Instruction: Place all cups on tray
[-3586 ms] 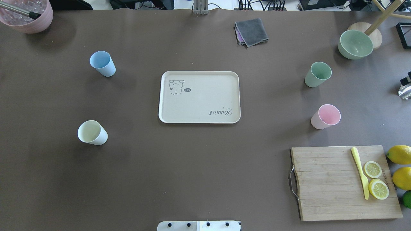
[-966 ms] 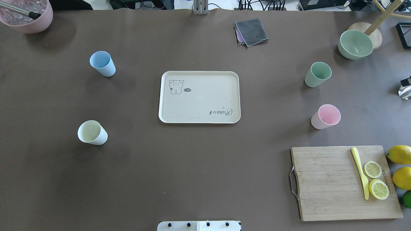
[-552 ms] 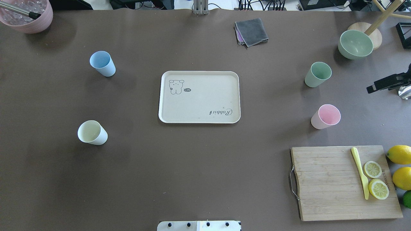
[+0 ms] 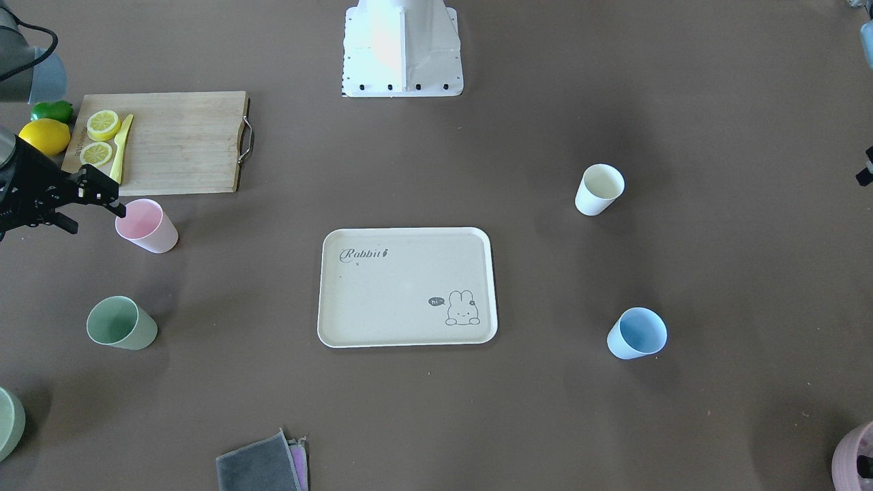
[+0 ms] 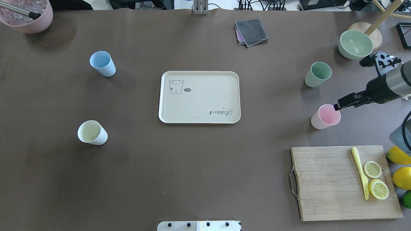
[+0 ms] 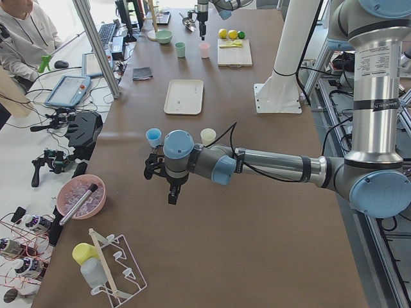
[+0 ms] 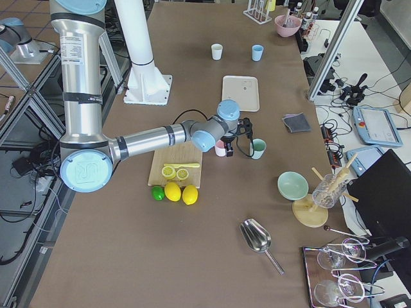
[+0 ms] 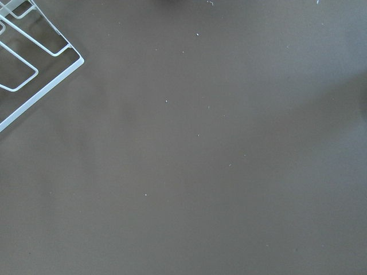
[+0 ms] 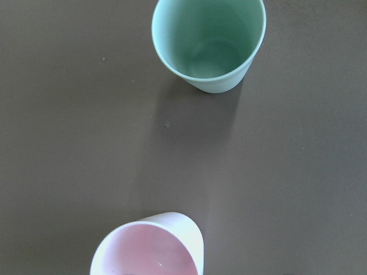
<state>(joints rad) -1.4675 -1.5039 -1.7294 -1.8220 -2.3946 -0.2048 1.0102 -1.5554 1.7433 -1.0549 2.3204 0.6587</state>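
Observation:
The cream tray (image 5: 199, 96) lies mid-table with nothing on it. All four cups stand upright on the table. The blue cup (image 5: 102, 63) and the cream cup (image 5: 92, 132) are on the left. The green cup (image 5: 318, 74) and the pink cup (image 5: 326, 116) are on the right. My right gripper (image 5: 348, 84) is open and empty, above the table just right of the pink and green cups, with one fingertip (image 5: 336, 106) over the pink cup's rim. My left gripper (image 6: 160, 185) hangs over bare table off the left end. It is open.
A wooden cutting board (image 5: 327, 183) with lemon slices and a yellow knife lies front right, with whole lemons beside it. A green bowl (image 5: 355, 44) stands behind the green cup. A grey cloth (image 5: 251, 31) and a mauve pot (image 5: 27, 16) are at the back. A wire rack (image 8: 28, 63) is near the left gripper.
My right arm has come in from the right edge and its gripper has moved left to the pink cup. The cups and the tray have not moved.

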